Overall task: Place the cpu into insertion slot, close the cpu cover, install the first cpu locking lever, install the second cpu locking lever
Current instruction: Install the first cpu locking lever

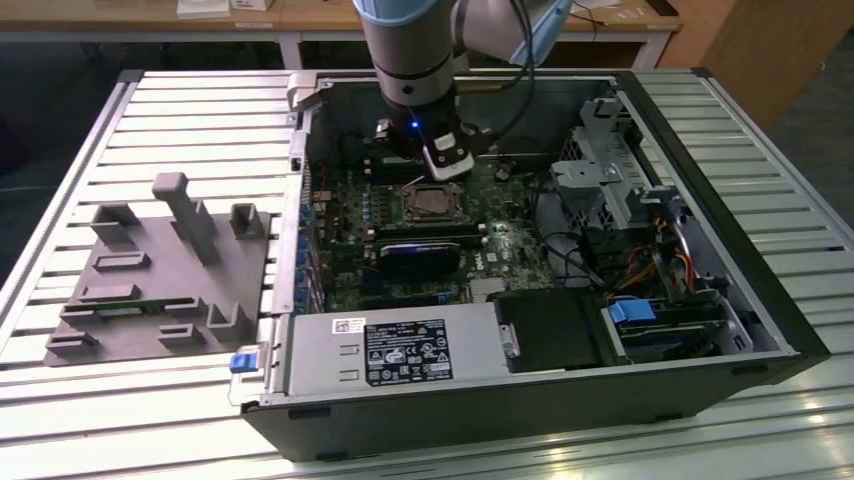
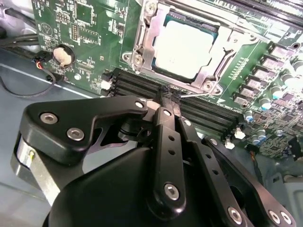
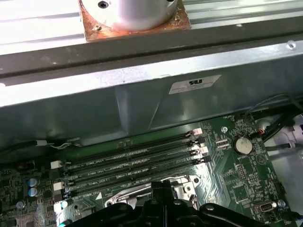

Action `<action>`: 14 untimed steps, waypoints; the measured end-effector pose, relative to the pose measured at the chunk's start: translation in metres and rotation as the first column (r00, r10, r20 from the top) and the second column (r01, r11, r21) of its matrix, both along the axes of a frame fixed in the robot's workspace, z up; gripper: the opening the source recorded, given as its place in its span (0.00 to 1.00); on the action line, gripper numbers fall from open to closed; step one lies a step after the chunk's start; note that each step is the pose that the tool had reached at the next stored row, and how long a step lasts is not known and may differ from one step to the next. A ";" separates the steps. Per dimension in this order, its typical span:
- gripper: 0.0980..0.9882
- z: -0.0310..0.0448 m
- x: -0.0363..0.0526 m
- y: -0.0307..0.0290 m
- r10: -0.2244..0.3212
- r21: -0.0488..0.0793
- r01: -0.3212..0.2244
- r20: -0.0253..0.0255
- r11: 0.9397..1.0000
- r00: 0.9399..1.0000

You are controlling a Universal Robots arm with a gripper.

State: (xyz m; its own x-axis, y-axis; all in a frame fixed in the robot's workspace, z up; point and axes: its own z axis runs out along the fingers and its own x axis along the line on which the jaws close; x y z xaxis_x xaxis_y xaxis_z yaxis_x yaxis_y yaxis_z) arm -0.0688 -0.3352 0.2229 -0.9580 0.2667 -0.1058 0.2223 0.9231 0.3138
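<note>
The cpu (image 2: pixel 184 47) lies flat in the insertion slot on the green motherboard (image 2: pixel 90 28), also seen from outside as the cpu (image 1: pixel 430 203). The silver cpu cover (image 2: pixel 143 45) rests down around the chip, hiding most of the slot. My gripper (image 2: pixel 168 96) hangs just beside the socket's edge, over the memory slots. Its black fingers (image 2: pixel 163 123) are pressed together at the tips, and a thin metal locking lever (image 2: pixel 199 93) runs out from between them along the cover's edge. In the exterior view the gripper (image 1: pixel 435 172) sits inside the open case, just behind the socket.
Long black memory slots (image 3: pixel 132 163) lie between the socket and the case wall (image 3: pixel 142 104). A coin battery (image 2: pixel 63 55) and cables sit nearby. A power supply (image 1: pixel 400 345), a drive cage (image 1: pixel 601 180) and a grey fixture (image 1: pixel 160 270) on the exterior view's left surround the board.
</note>
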 end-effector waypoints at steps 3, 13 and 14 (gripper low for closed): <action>0.01 -0.0010 0.0000 0.0032 0.000 0.000 0.000 0.000 1.000 1.000; 0.01 -0.0064 0.0025 0.0161 -0.007 -0.003 0.007 0.001 1.000 1.000; 0.01 -0.0066 0.0032 0.0162 -0.011 -0.004 0.011 0.001 1.000 1.000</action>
State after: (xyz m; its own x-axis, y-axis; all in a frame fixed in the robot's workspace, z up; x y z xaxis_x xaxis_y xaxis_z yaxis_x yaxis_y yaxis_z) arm -0.0656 -0.3190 0.2163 -0.9549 0.2768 -0.1074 0.2323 0.9218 0.3104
